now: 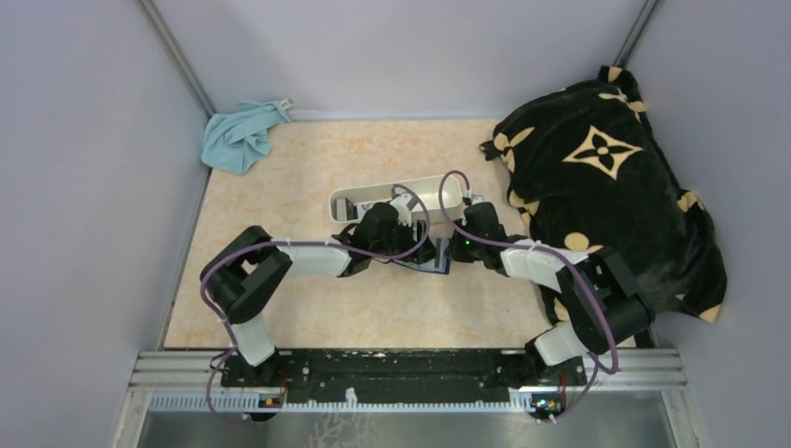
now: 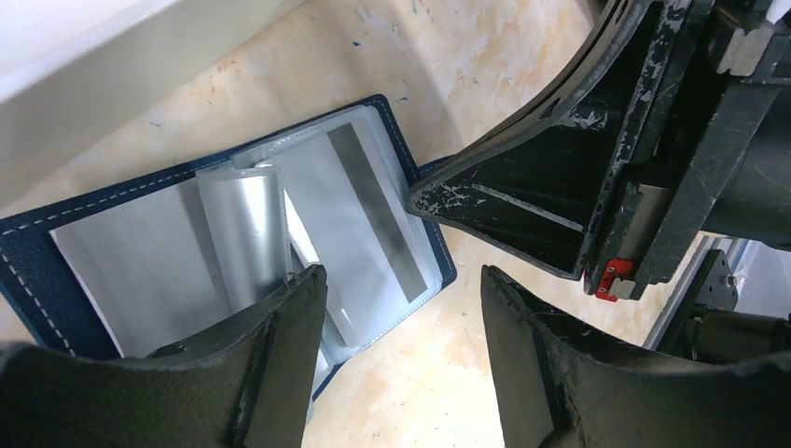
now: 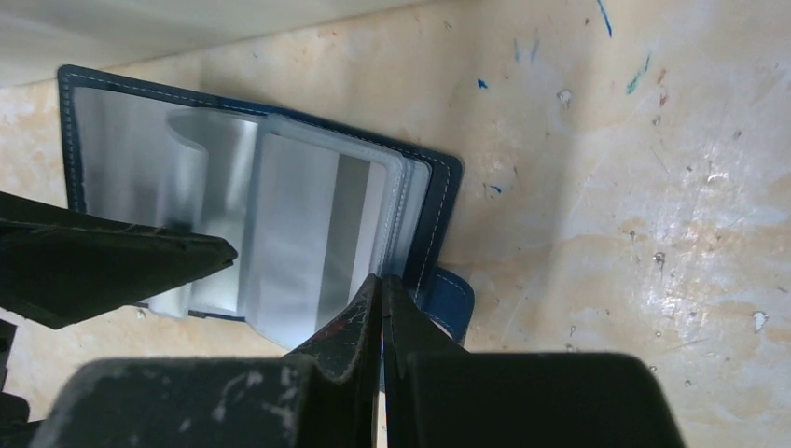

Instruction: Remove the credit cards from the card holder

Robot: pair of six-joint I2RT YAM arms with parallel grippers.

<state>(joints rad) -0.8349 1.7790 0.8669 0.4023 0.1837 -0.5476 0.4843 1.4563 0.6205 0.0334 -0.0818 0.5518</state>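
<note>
roughly left-to-right, open card holder (image 2: pixel 149 252)

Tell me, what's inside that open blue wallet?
Inside the card holder are clear plastic sleeves, one curled upward, and a pale card with a grey stripe. Whether cards sit in the sleeves beneath is covered.

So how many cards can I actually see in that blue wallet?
1: a pale plastic card with a grey stripe, in the top clear sleeve of the open navy-blue folding wallet. More may be hidden beneath it.
</note>
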